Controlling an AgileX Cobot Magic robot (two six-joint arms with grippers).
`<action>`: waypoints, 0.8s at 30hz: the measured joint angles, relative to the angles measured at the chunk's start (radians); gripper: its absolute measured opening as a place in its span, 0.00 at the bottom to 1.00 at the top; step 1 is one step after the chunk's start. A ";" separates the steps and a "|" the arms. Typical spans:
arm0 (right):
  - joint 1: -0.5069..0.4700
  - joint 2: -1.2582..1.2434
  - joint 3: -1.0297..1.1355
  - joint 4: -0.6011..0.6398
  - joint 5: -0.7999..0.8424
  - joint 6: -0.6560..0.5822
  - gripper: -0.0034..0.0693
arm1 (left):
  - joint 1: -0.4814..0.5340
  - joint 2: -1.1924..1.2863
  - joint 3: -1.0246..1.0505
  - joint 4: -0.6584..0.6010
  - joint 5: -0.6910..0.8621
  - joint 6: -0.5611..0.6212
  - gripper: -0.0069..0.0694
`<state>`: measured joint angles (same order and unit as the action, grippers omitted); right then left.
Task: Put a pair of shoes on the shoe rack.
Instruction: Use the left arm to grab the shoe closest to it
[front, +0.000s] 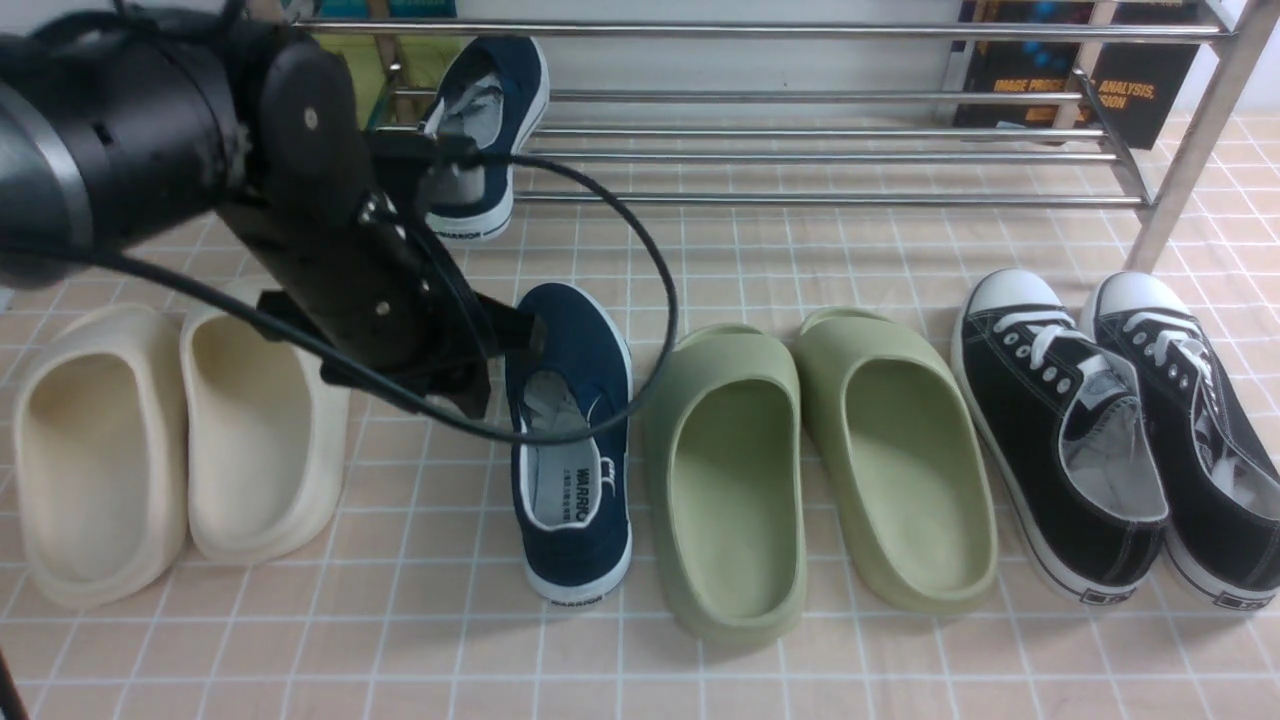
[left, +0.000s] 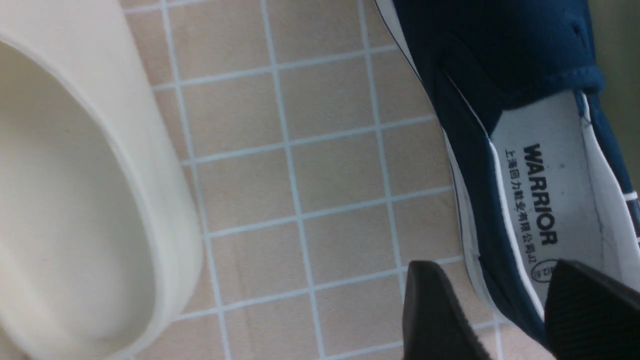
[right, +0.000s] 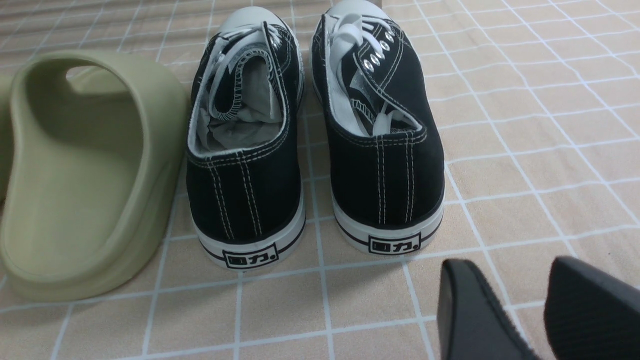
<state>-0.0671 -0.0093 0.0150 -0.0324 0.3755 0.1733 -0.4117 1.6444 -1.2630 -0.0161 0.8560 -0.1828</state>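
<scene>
Navy canvas was what my left gripper (left: 510, 320) hung over. Its fingers (left: 435, 320) stood wide apart and gripped nothing, one outside the white sole over the tile floor (left: 320, 165), the other above the grey insole, so the side wall of the navy shoe (front: 575, 450) ran through the gap. Whether either pad touched it I could not tell. My right gripper (right: 535, 320) was likewise open and empty, low over bare tile behind the black sneakers (right: 310, 150). The navy shoe sat on the floor between the cream slides (front: 170, 450) and the green slides (front: 820, 460), the nearer green one just beside it. Farther off, its partner (front: 485, 130) already lay at the left end of the shoe rack (front: 820, 155), toe away from me, heel out past the front tube. I judged half the job done and the second pick about to start. A pinch on one soft wall could let the shoe swing or slip out on the lift. The black cable (front: 668, 290) looping over its toe might snag. A careless set-down could nudge the partner off its tubes, or leave a sole poking down between them.
</scene>
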 joint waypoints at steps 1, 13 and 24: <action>0.000 0.000 0.000 0.000 0.000 0.000 0.38 | -0.005 0.002 0.004 -0.001 -0.005 -0.002 0.54; 0.000 0.000 0.000 0.000 0.000 0.000 0.38 | -0.049 0.164 0.037 -0.017 -0.078 -0.034 0.64; 0.000 0.000 0.000 0.000 0.000 0.000 0.38 | -0.054 0.215 0.033 -0.043 -0.086 -0.034 0.35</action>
<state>-0.0671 -0.0093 0.0150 -0.0324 0.3755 0.1733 -0.4657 1.8590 -1.2301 -0.0589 0.7700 -0.2166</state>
